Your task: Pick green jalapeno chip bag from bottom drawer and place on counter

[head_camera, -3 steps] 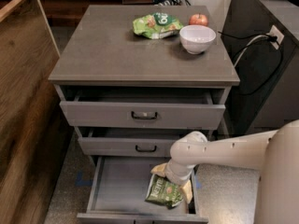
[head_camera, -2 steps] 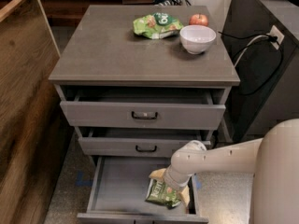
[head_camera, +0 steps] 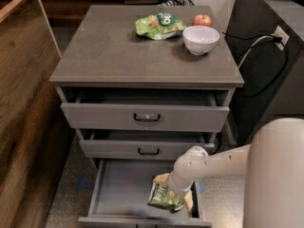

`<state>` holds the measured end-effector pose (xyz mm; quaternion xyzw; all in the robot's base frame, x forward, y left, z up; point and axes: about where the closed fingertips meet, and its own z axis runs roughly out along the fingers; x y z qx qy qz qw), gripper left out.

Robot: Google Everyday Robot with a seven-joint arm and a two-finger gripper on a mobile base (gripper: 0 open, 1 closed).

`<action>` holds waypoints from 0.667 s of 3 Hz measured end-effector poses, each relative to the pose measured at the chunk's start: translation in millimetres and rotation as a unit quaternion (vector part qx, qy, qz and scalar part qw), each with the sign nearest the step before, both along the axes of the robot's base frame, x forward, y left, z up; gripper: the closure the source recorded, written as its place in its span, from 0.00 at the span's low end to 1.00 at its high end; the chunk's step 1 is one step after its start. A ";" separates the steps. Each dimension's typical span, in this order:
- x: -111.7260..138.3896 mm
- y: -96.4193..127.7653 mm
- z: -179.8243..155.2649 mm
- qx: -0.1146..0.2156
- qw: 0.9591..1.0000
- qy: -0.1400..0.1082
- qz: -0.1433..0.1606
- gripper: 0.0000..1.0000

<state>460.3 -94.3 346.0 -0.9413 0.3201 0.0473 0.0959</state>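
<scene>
The green jalapeno chip bag, dark olive with white lettering, lies at the right side of the open bottom drawer, partly under my gripper's tan fingers. My gripper hangs from the white arm straight down onto the bag's upper right part, and the wrist covers it. The counter is the grey cabinet top above.
On the counter's far right stand a lime-green bag, a white bowl and a red apple. The two upper drawers are slightly open. A wooden panel stands left; a dark cabinet with a cable stands right.
My arm has lowered, so the gripper is now down on the chip bag. The bag lies in about the same spot.
</scene>
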 end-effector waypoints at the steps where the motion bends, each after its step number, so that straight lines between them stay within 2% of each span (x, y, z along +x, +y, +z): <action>1: 6.4 -11.4 -39.1 -0.010 1.000 0.002 -0.005 0.00; 2: 15.4 -26.2 -70.8 -0.013 1.000 -0.008 -0.016 0.00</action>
